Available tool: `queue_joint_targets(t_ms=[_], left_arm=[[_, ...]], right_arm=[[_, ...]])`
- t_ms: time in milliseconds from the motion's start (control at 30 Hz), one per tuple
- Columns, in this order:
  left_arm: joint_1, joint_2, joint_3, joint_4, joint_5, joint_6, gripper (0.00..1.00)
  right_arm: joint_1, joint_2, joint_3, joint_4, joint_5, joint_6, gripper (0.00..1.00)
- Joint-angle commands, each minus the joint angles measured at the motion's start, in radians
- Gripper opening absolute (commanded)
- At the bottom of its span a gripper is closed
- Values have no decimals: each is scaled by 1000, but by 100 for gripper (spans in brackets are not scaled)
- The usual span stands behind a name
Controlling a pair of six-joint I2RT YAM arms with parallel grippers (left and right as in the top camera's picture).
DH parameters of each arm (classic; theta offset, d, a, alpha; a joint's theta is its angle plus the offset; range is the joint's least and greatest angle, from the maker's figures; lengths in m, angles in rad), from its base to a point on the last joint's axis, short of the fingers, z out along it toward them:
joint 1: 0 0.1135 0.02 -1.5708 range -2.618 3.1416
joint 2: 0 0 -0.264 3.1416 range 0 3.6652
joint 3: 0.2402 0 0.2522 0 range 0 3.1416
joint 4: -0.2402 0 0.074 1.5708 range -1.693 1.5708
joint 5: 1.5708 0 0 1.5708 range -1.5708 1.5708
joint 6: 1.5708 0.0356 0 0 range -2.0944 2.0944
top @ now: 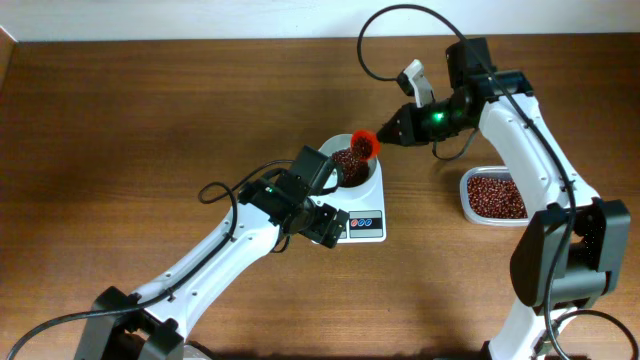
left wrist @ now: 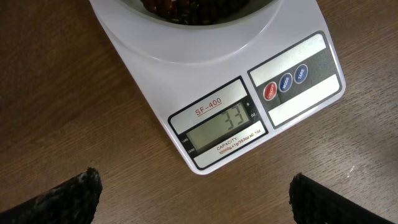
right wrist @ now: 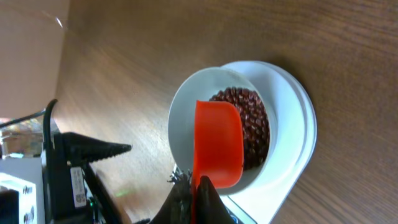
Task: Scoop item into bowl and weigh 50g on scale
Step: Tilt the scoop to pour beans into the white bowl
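Two arms are at a brown wooden table (top: 150, 120).

One small white rectangular digital scale (left wrist: 186, 68) stands on the table. Its grey display (left wrist: 225, 129) reads 33. Beside the display are three round buttons: one red (left wrist: 270, 92) and two blue (left wrist: 285, 81).

One round white bowl (right wrist: 183, 118) sits on the scale platform. It holds a heap of small dark red-brown beans (right wrist: 252, 121).

A second lot of beans (top: 495, 196) fills one clear rounded-rectangular plastic tub (top: 466, 186). The tub stands on the table to the right of the scale in the overhead view, apart from it.

The right gripper (right wrist: 194, 198) is clamped on the handle of one orange-red plastic scoop (right wrist: 217, 143). The scoop hangs over the bowl, covering part of the heap. Whether it carries any beans cannot be told.

The left gripper (left wrist: 194, 180) is just beside the scale at the display end. Its two black fingers (left wrist: 68, 199) stand wide apart and hold nothing.
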Motion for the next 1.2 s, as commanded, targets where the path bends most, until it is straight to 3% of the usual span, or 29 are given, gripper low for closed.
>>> queue_joint_targets(t_ms=[0,400,1167], left_arm=[[-3,-14,-6,2,-10,-10,99],[-3,-14,-6,2,-10,-10,99],[-3,-14,-6,2,-10,-10,99]], right_arm=[[12,-40,74,-41,45,-64,4],[202,-40,143,-89,444,-187,4],[205,-40,143,-61,435,-212,4]])
